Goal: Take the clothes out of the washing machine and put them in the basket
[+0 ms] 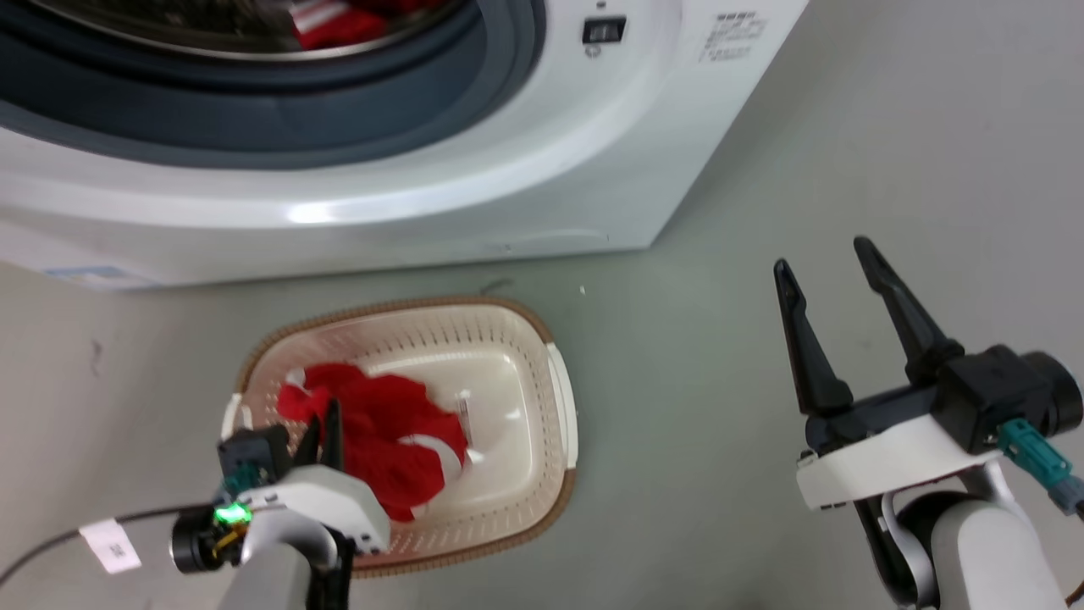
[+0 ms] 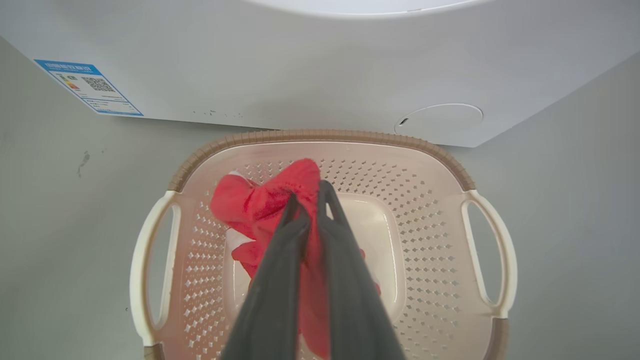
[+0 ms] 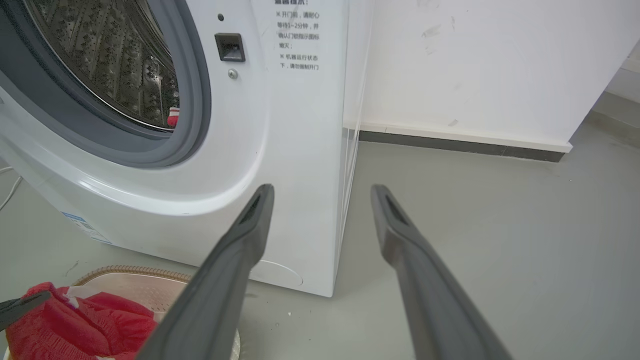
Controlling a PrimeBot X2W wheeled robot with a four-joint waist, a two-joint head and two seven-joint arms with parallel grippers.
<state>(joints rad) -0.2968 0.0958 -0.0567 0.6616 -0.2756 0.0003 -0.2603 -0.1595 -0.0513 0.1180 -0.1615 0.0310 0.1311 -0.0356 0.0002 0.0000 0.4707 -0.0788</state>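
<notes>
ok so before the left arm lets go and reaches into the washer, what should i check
1. Garment in the basket: ok. The red garment sits inside the basket, with none draped over the rim.
2. Left gripper released: not ok. Its jaws are closed with red fabric between them.
3. Fabric will drop free when the jaws open: cannot tell.
4. Right gripper free: ok. Its jaws are open and empty, off to the side of the washing machine.
5. Drum emptied: not ok. More red cloth lies in the drum.
</notes>
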